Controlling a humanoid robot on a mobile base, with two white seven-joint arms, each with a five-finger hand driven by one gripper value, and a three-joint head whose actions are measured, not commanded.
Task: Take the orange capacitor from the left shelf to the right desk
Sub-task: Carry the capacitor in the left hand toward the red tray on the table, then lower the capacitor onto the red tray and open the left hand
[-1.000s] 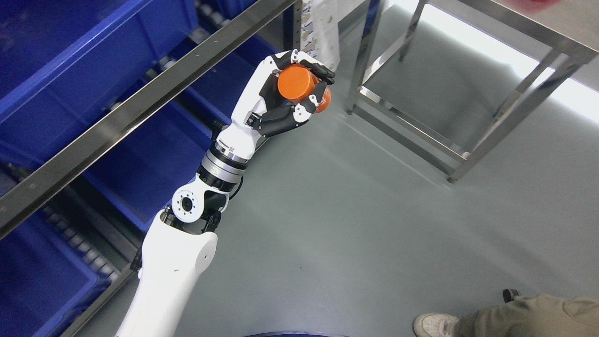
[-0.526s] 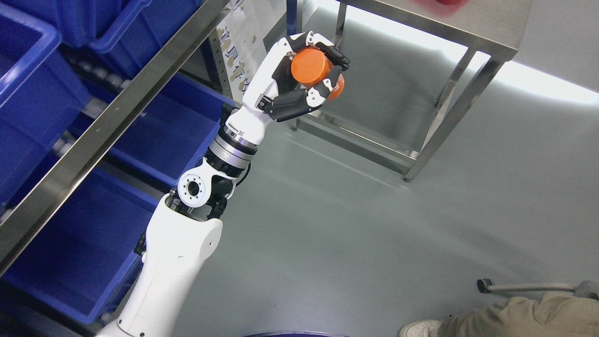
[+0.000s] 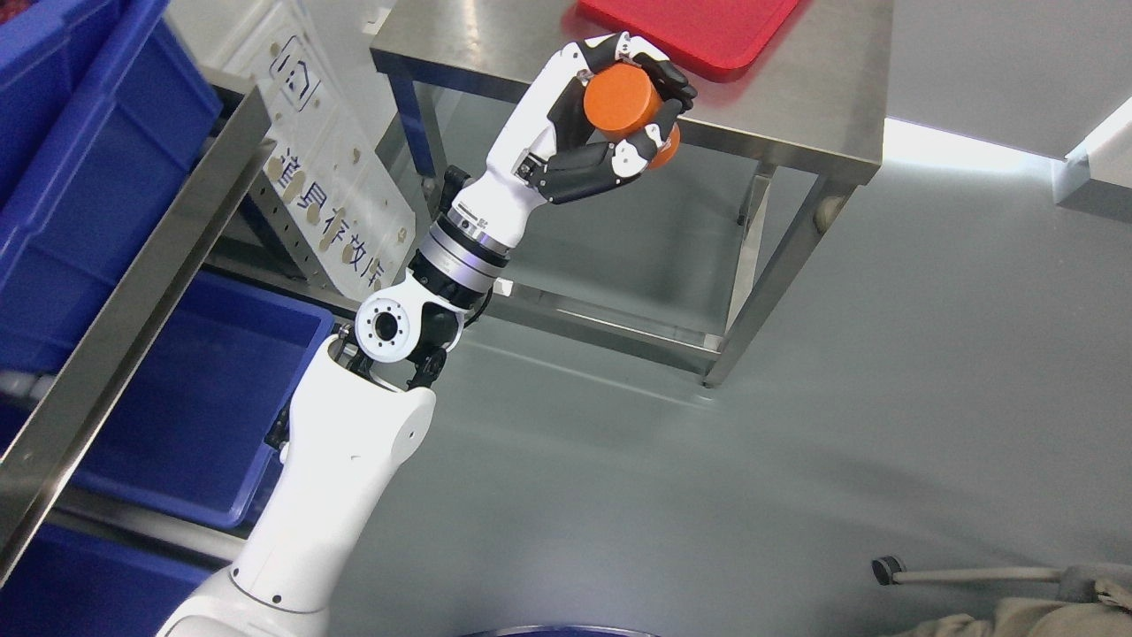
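Setting: grey floor [image 3: 707, 460], workshop; shelf rail [image 3: 133, 327] of bare metal running diagonally down the left of the frame, blue bins [image 3: 177, 407] behind and below it, a white signboard [image 3: 336, 212] with printed characters leaning beside them at upper left.

Upper centre: steel desk [image 3: 796, 115], flat top, plain legs and lower crossbars. Red tray [image 3: 699, 26] on its far part, cut by the top edge of the frame; likely the drop-off spot, though nothing confirms it.

Item carried: orange capacitor [image 3: 623, 99], short cylinder, one flat end turned toward the camera. Position: upper centre of the frame, overlapping the near edge of the desk, just below and left of the red tray. Not resting on anything visible; off the shelf, not yet set down.

Holder: left hand [image 3: 610, 124], arm entering from the lower left and reaching up and right. Fingers [image 3: 659, 75] curled over the top of the cylinder, thumb [image 3: 584, 168] pressed in from below, the capacitor pinched between them against the palm. Wraparound grip judged suited to a round, smooth body that could roll out of a lighter pinch.

Stage, as judged: transfer leg, release over the desk remaining.

Lower right corner: trouser leg [image 3: 1026, 619] of a person, and a small caster [image 3: 884, 568] on a bar.

Right hand: not seen.
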